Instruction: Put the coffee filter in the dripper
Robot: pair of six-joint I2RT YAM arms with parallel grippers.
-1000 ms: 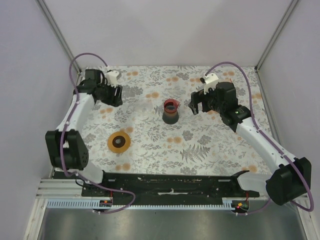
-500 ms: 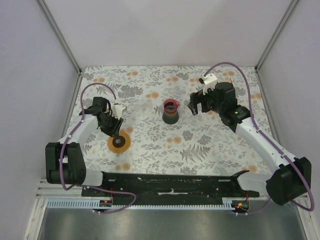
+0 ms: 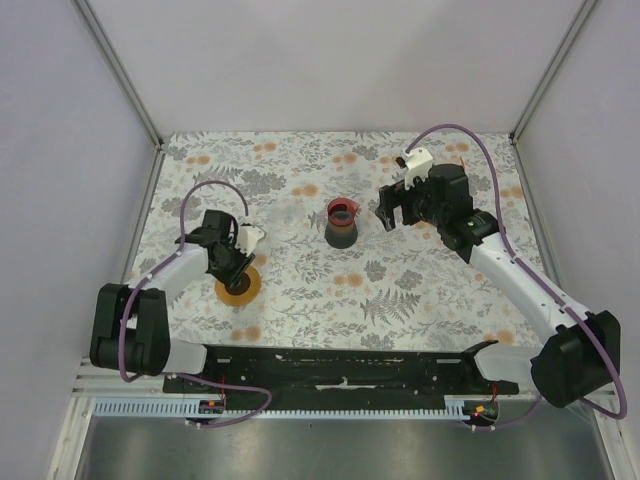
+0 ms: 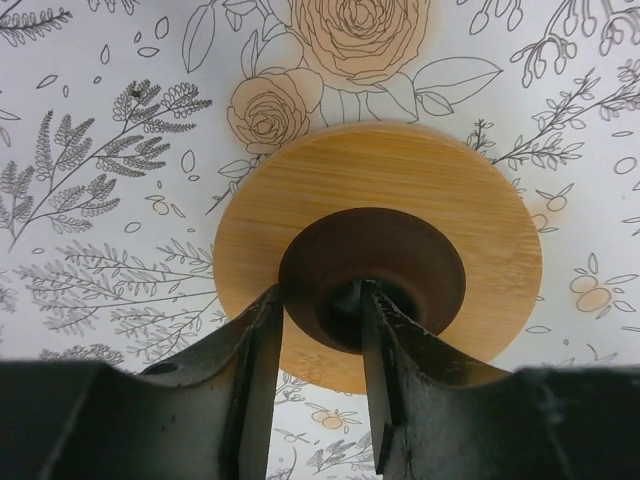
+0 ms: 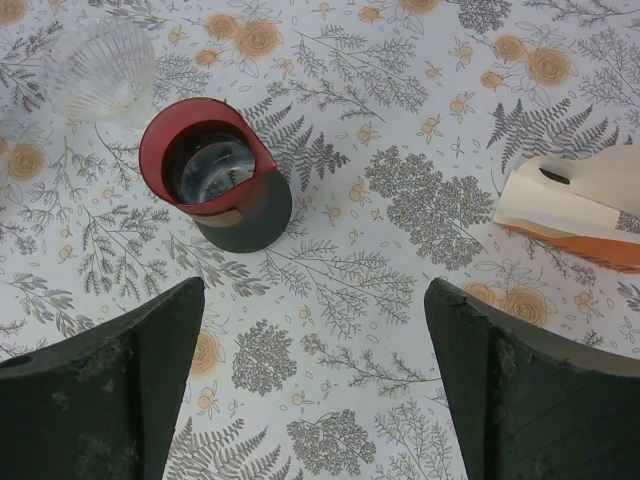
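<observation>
Left gripper [image 4: 319,292] sits low on the dripper [image 4: 470,240], left on the bench [image 3: 400,290]. Its jaws are half-closed astride the dark centre collar; a firm pinch cannot be confirmed. The dripper has a wood-grained flat rim and is empty. Right gripper [image 5: 312,290] hangs wide open, holding nothing. A loose coffee filter lies beside the red-rimmed cup. Judged next: pick it up.

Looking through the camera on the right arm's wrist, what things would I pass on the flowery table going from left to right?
pale ribbed coffee filter → dark cup with a red rim → orange-and-white box at the right edge
</observation>
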